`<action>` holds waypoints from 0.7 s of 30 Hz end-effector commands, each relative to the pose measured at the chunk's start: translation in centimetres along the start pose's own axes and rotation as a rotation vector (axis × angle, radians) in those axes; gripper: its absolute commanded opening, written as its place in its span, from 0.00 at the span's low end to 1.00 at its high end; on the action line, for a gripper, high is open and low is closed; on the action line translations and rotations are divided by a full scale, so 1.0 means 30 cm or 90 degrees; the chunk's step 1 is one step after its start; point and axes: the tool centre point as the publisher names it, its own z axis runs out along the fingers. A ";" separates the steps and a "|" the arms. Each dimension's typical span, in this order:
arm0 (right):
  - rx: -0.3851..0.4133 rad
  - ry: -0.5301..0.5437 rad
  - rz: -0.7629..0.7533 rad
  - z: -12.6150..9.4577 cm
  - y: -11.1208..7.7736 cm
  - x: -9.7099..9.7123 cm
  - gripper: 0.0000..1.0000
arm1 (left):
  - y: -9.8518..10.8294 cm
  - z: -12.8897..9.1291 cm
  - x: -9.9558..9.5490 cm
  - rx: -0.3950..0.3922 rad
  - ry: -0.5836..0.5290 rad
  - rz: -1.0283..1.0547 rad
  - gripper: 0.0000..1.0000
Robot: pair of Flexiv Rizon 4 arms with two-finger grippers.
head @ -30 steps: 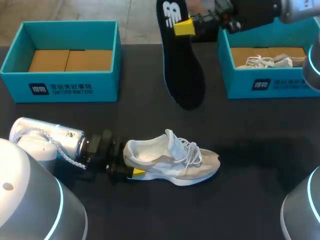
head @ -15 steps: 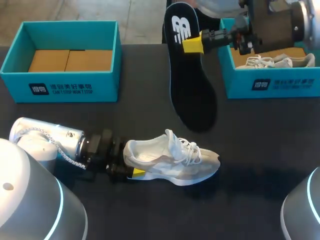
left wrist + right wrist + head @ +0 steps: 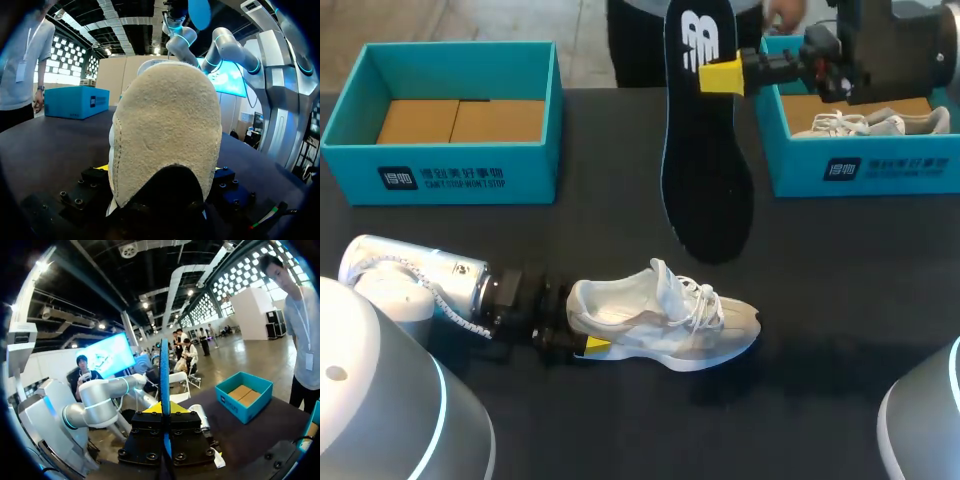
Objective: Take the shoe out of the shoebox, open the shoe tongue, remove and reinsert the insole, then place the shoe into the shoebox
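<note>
Black insole (image 3: 706, 170) has swung rightward, clamped by right gripper (image 3: 721, 76); left gripper (image 3: 587, 345) clamps beige shoe (image 3: 660, 318) heel

Rough beige suede on the shoe (image 3: 167, 145) heel, white mesh cloth upper, matt black insole (image 3: 705, 140), smooth teal cardboard shoebox (image 3: 535, 170), matt dark table (image 3: 620, 420), my left arm (image 3: 420, 280) in glossy silver casing.

At eight o'clock the rounded silver left arm (image 3: 415, 280) carried a glowing cyan ring (image 3: 438, 395), a coiled white cable (image 3: 455, 312) and a black, screw-studded gripper (image 3: 582, 328) with yellow tips.
</note>
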 end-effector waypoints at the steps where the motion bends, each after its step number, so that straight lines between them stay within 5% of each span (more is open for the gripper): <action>1: -0.008 -0.011 0.006 -0.036 -0.022 0.064 0.00 | 0.009 0.000 -0.005 0.000 -0.001 -0.001 0.00; 21: -0.030 -0.003 0.069 -0.131 0.012 0.254 0.00 | 0.009 0.000 -0.005 0.000 -0.001 -0.001 0.00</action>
